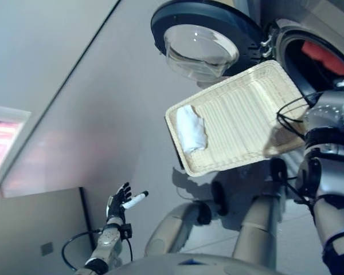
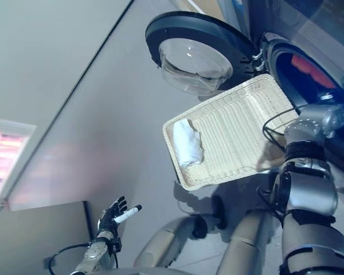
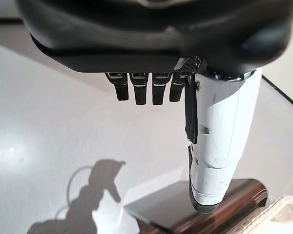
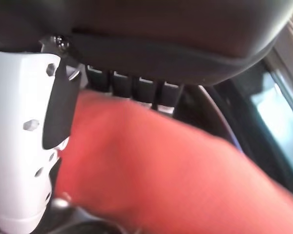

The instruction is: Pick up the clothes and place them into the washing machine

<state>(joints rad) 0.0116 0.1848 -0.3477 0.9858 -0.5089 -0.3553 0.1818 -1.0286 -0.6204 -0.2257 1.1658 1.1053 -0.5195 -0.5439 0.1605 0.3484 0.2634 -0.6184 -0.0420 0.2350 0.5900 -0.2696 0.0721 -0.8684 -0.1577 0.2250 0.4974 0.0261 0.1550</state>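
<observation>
Washing machine [image 1: 318, 54] at far right, round door [image 1: 203, 34] swung open to left. Right arm reaches into drum; right hand [image 4: 24, 146] opening beside red garment [image 4: 171, 175], seen up close in right wrist view. Red cloth also visible inside drum opening. White wicker basket [image 1: 246, 114] just in front of machine, white cloth [image 1: 192, 129] lying at its left end. Left hand [image 1: 123, 200] low at near left, well apart from basket, fingers spread, holding nothing.
</observation>
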